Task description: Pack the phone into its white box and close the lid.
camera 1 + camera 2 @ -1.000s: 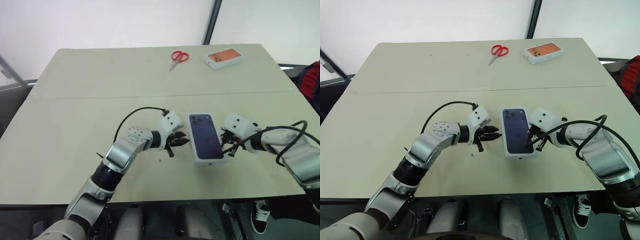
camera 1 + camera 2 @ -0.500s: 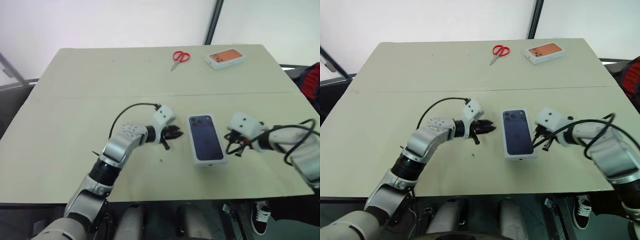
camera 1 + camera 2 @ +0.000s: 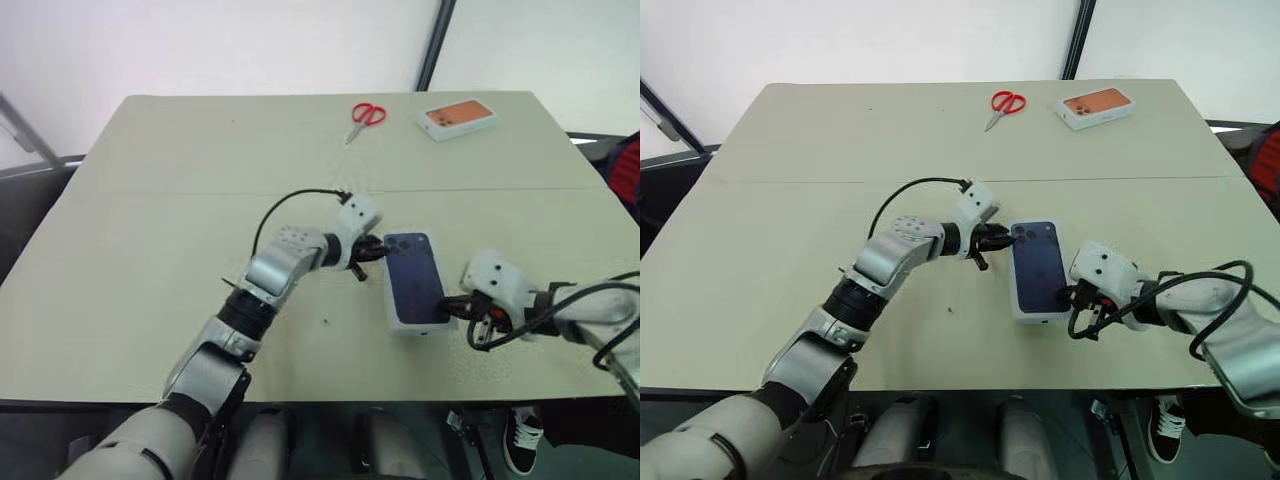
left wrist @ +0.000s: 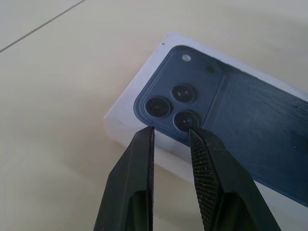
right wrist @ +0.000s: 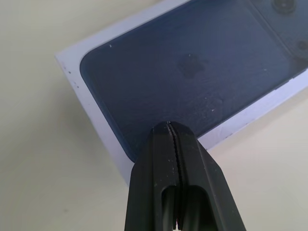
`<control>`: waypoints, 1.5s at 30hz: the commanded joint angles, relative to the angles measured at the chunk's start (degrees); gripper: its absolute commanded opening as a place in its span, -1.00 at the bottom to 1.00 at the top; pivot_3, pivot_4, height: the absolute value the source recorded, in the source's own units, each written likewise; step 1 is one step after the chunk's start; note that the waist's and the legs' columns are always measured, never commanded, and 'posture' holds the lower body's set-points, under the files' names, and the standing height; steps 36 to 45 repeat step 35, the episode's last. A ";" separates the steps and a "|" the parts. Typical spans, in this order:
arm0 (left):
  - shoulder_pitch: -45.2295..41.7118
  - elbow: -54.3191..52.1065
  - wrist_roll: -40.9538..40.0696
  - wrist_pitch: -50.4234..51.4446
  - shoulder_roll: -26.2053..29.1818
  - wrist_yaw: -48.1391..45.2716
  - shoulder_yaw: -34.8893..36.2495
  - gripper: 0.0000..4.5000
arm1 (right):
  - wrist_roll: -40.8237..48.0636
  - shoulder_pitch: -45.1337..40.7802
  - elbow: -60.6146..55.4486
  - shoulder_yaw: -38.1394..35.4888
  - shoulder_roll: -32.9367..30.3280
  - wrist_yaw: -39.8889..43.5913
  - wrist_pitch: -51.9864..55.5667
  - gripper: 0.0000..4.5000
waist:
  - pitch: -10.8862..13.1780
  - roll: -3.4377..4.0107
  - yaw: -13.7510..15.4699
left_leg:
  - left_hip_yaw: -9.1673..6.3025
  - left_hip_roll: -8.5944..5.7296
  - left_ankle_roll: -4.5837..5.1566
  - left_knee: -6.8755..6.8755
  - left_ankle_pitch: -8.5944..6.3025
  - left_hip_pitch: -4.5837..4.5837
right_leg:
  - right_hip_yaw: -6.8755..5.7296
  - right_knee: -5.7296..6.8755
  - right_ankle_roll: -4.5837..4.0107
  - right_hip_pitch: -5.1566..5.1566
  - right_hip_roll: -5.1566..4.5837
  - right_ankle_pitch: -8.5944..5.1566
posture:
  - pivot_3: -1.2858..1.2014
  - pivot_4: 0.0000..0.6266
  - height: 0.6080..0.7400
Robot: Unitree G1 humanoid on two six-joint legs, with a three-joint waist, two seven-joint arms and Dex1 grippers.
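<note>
Two arms have shifted since a second ago: the left gripper (image 3: 997, 239) has come forward from the bare counter (image 3: 150, 200) beside the box to the far left corner of the lid (image 3: 414, 280), its tips at the corner that shows the printed camera cluster. The right gripper (image 3: 1074, 297) has pulled back from the lid's right long edge toward its near right corner. The lid has barely moved.

The left gripper's fingers (image 4: 144, 159) stand a little apart with nothing between them, just short of the lid's white side wall. The right gripper (image 5: 169, 132) is closed on nothing, its tips pressed together at the near edge of the lid.

One lid lies face up in the middle of the counter, its dark blue phone picture showing three lenses. Whether the white box and the phone lie beneath it cannot be seen. One orange-topped box (image 3: 457, 116) sits at the far right of the counter, and one pair of red-handled scissors (image 3: 364, 116) lies just left of it. No lettering can be read on either box; a faint logo mark shows on the lid's picture in the right wrist view.
</note>
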 commanded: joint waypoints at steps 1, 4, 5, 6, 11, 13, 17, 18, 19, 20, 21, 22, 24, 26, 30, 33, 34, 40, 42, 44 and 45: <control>-1.11 4.21 3.35 -1.18 -0.16 -0.79 -3.01 -0.48 | -1.82 2.52 -0.20 1.44 -0.15 -2.15 0.75 -0.99 | -0.04 -0.04 -0.02 | -0.01 -0.01 0.01 0.00 -0.01 0.05 | -0.01 -0.04 0.01 0.08 0.00 0.00 | 0.03 -0.52 1.00; -0.31 4.26 4.40 -2.38 0.34 -1.88 -3.90 -0.48 | -2.31 3.46 -0.52 1.89 -0.40 -3.09 0.03 -0.99 | -0.16 -0.20 0.00 | -0.03 0.01 0.08 -0.01 -0.06 0.21 | -0.02 -0.07 0.07 0.29 0.00 -0.04 | 0.03 -0.52 1.00; -0.06 4.00 4.47 -2.61 0.52 -2.03 -3.67 -0.48 | -2.30 3.33 -0.75 1.89 -0.20 -3.47 -0.08 -0.99 | -0.19 -0.25 -0.02 | -0.05 0.02 0.08 -0.01 -0.06 0.22 | -0.03 -0.07 0.07 0.30 0.00 -0.05 | 0.03 -0.52 1.00; 0.31 3.43 4.14 -2.92 0.71 -1.97 -2.74 -0.48 | -2.03 2.56 -0.88 1.60 0.41 -4.08 -0.06 -0.99 | -0.22 -0.26 -0.03 | -0.05 0.04 0.08 -0.01 -0.06 0.22 | -0.03 -0.07 0.07 0.30 0.00 -0.05 | 0.03 -0.52 1.00; 5.35 -8.99 -1.89 -8.21 5.00 -2.22 8.69 -0.48 | -1.60 -6.86 3.38 -3.94 8.00 -11.06 -4.35 -0.99 | -0.15 -0.19 -1.42 | -0.01 0.19 0.08 -0.04 -0.06 0.20 | 0.06 0.04 0.06 0.11 0.01 -0.04 | 0.03 -0.52 1.00; 9.16 -15.81 -3.81 -8.88 9.59 -3.92 12.38 -0.48 | -1.55 -10.19 6.42 -4.85 9.50 -12.14 -5.02 -0.99 | -0.13 -0.11 -1.71 | -0.01 0.22 -0.01 -0.10 -0.01 0.05 | 0.08 0.16 0.06 -0.13 0.04 -0.04 | 0.03 -0.52 1.00; 16.44 -24.09 -7.29 -6.89 19.56 -6.25 20.05 -0.48 | -0.94 -14.61 12.84 -5.43 10.50 -12.03 -6.73 -0.99 | -0.14 -0.09 -1.45 | -0.01 0.26 -0.32 -0.16 0.17 0.03 | 0.08 0.10 0.05 -0.17 0.08 -0.04 | 0.03 -0.52 1.00; 17.87 -25.31 -8.17 -6.44 21.43 -6.62 21.59 -0.48 | -1.13 -15.19 14.16 -5.30 10.56 -11.82 -7.47 -0.99 | -0.14 -0.08 -1.44 | 0.00 0.24 -0.30 -0.15 0.15 0.03 | 0.08 0.09 0.05 -0.15 0.06 -0.04 | 0.03 -0.52 1.00; 19.72 -25.96 -9.22 -6.43 23.76 -7.44 23.77 -0.48 | -1.53 -15.94 15.54 -4.80 10.88 -11.78 -8.55 -0.99 | -0.14 -0.08 -1.33 | 0.01 0.22 -0.05 -0.15 0.02 0.03 | 0.08 0.07 0.05 -0.13 0.03 -0.04 | 0.03 -0.52 1.00; 22.46 -27.19 -10.16 -5.73 26.18 -7.97 26.21 -0.48 | -1.84 -16.54 17.59 -4.43 11.11 -11.39 -9.98 -0.99 | -0.13 -0.08 -1.20 | 0.00 0.20 -0.03 -0.14 0.00 0.03 | 0.07 0.06 0.05 -0.11 0.00 -0.04 | 0.03 -0.52 1.00; 25.05 -28.30 -10.63 -5.59 28.30 -8.35 28.10 -0.48 | -1.78 -17.10 19.23 -4.13 11.48 -10.90 -11.03 -0.99 | -0.13 -0.08 -1.32 | 0.00 0.19 -0.02 -0.12 0.00 0.02 | 0.06 0.05 0.05 -0.10 -0.02 -0.04 | 0.03 -0.52 1.00; 27.24 -29.40 -11.15 -5.45 30.10 -8.69 29.60 -0.48 | -1.47 -17.66 20.42 -3.82 11.84 -10.36 -11.67 -0.99 | -0.13 -0.08 -1.40 | 0.03 0.18 -0.01 -0.10 -0.01 0.02 | 0.08 0.05 0.05 -0.10 -0.03 -0.04 | 0.03 -0.52 1.00; 29.58 -30.35 -12.39 -5.45 32.34 -9.25 31.41 -0.48 | -1.11 -18.84 21.47 -2.83 12.46 -9.67 -12.19 -0.99 | -0.11 -0.07 -1.24 | 0.03 0.18 0.01 -0.11 -0.02 0.01 | 0.08 0.03 0.05 -0.10 -0.05 -0.04 | 0.03 -0.52 1.00; 31.84 -31.62 -13.17 -5.38 33.67 -9.10 32.98 -0.48 | -0.74 -19.95 22.77 -2.13 13.28 -8.87 -12.88 -0.99 | -0.11 -0.06 -1.19 | 0.01 0.18 0.01 -0.10 -0.02 0.00 | 0.06 0.04 0.05 -0.10 -0.06 -0.04 | 0.03 -0.52 1.00; 35.47 -33.77 -13.35 -4.92 34.67 -7.06 34.60 -0.48 | -0.47 -20.75 25.60 -1.29 14.44 -7.02 -14.48 -0.99 | -0.11 -0.06 -1.32 | 0.03 0.17 0.01 -0.10 -0.03 0.00 | 0.08 0.00 0.04 -0.07 -0.09 -0.04 | 0.03 -0.52 1.00; 37.17 -34.75 -14.32 -3.65 34.77 -5.54 35.82 -0.48 | -0.90 -20.88 25.96 -0.48 15.18 -6.94 -14.94 -0.99 | -0.10 -0.05 -1.43 | 0.03 0.19 0.02 -0.11 -0.03 0.01 | 0.08 0.02 0.04 -0.10 -0.07 -0.04 | 0.03 -0.52 1.00; 37.45 -34.95 -14.44 -3.34 34.76 -5.05 35.91 -0.48 | -0.81 -20.99 25.89 -0.38 15.55 -6.98 -14.91 -0.99 | -0.10 -0.05 -1.44 | 0.03 0.19 0.02 -0.12 -0.03 0.01 | 0.08 0.03 0.04 -0.10 -0.06 -0.04 | 0.03 -0.52 1.00; 37.51 -35.01 -14.54 -3.15 34.76 -4.66 35.86 -0.48 | -0.68 -21.07 25.81 -0.35 15.89 -6.95 -14.83 -0.99 | -0.10 -0.05 -1.44 | 0.02 0.20 0.02 -0.12 -0.03 0.01 | 0.08 0.04 0.04 -0.11 -0.05 -0.04 | 0.03 -0.52 1.00; 37.51 -35.01 -14.54 -3.15 34.76 -4.66 35.86 -0.48 | -0.68 -21.07 25.81 -0.35 15.89 -6.95 -14.83 -0.99 | -0.10 -0.05 -1.44 | 0.02 0.20 0.02 -0.12 -0.03 0.01 | 0.08 0.04 0.04 -0.11 -0.05 -0.04 | 0.03 -0.52 1.00; 37.51 -35.01 -14.54 -3.15 34.76 -4.66 35.86 -0.48 | -0.68 -21.07 25.81 -0.35 15.89 -6.95 -14.83 -0.99 | -0.10 -0.05 -1.44 | 0.02 0.20 0.02 -0.12 -0.03 0.01 | 0.08 0.04 0.04 -0.11 -0.05 -0.04 | 0.03 -0.52 1.00; 37.51 -35.01 -14.54 -3.15 34.76 -4.66 35.86 -0.48 | -0.68 -21.07 25.81 -0.35 15.89 -6.95 -14.83 -0.99 | -0.10 -0.05 -1.44 | 0.02 0.20 0.02 -0.12 -0.03 0.01 | 0.08 0.04 0.04 -0.11 -0.05 -0.04 | 0.03 -0.52 1.00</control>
